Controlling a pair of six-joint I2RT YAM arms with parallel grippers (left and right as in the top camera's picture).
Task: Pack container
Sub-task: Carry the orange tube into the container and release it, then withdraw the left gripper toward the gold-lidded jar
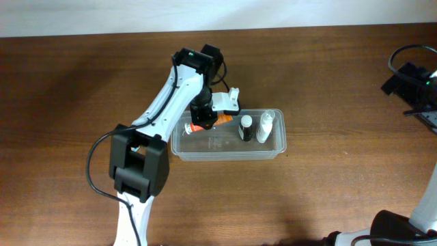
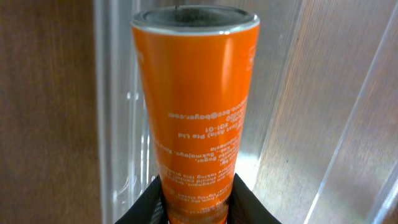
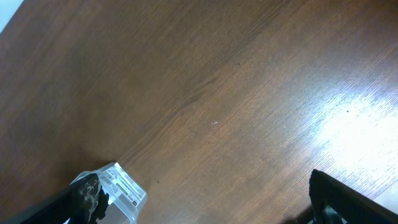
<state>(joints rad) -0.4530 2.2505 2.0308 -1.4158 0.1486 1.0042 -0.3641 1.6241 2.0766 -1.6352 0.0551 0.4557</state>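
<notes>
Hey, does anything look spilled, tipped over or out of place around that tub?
Nothing stands out. The orange tube is gripped by the left fingers at the left end of the container. The black bottle and white bottle sit inside it. No spill or damage shows.

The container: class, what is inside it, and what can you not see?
Inside the container: an orange tube held by the left gripper, a dark bottle and a white bottle. The gripper covers part of the tube and the floor beneath it.
</notes>
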